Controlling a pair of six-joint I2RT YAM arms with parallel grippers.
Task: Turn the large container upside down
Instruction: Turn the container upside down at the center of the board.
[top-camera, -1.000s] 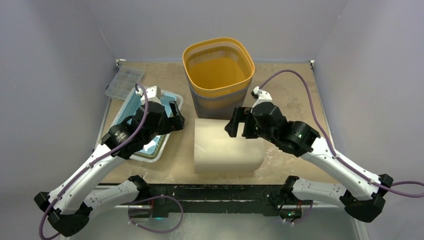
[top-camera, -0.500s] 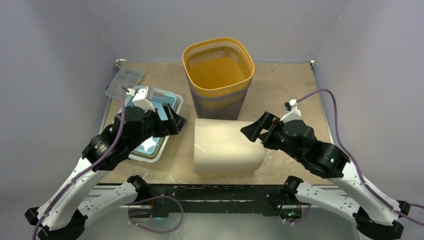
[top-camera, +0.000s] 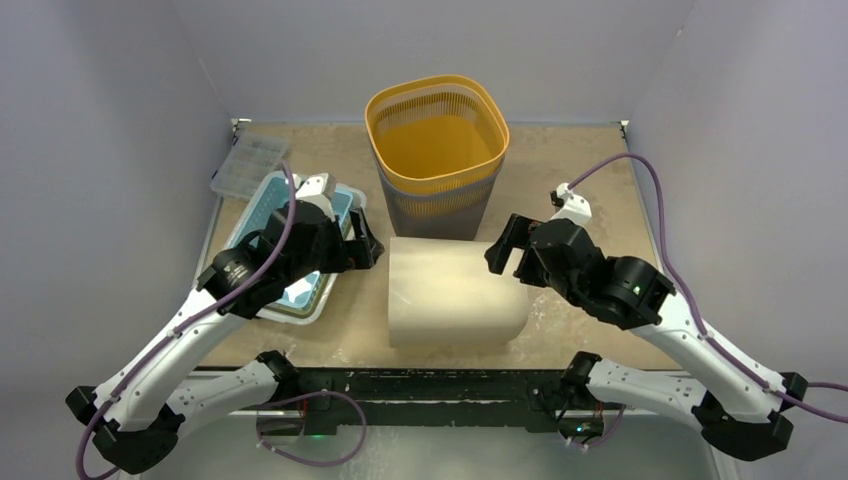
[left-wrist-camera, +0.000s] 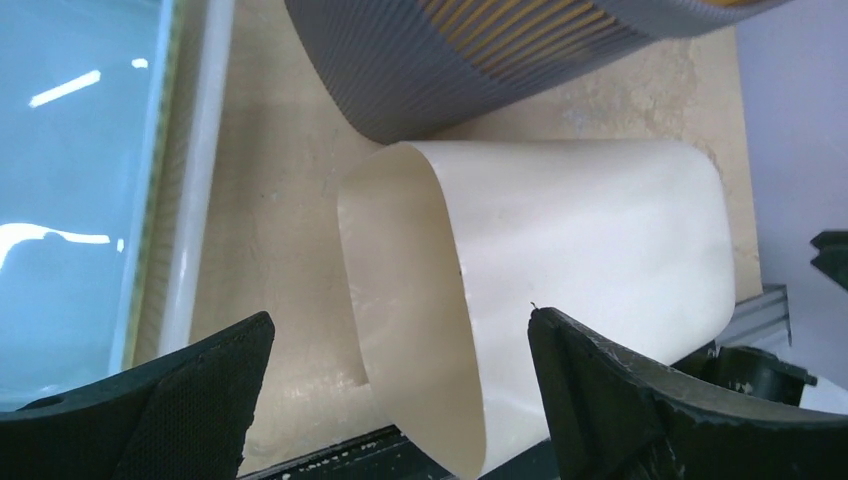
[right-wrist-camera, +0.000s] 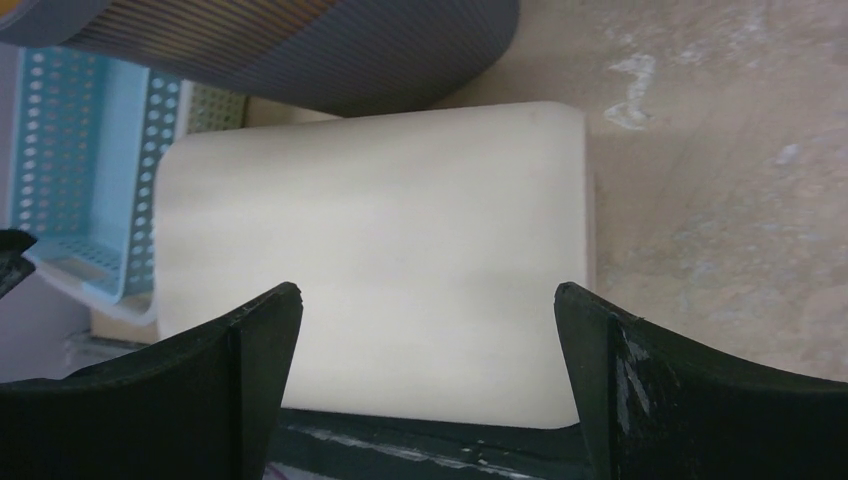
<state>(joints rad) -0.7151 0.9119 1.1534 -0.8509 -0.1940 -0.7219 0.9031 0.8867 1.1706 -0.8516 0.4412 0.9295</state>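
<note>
While the cream plastic container (top-camera: 455, 292) lies on its side, left pincer (top-camera: 362, 243) and right pincer (top-camera: 508, 248) flank it, both apart.

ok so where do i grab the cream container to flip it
Probably by its two ends. The cream container seems to lie on its side, long axis left to right, its body too broad for one pincer. Bring the left pincer in from the left onto that end's thin edge, the right pincer from the right.
</note>
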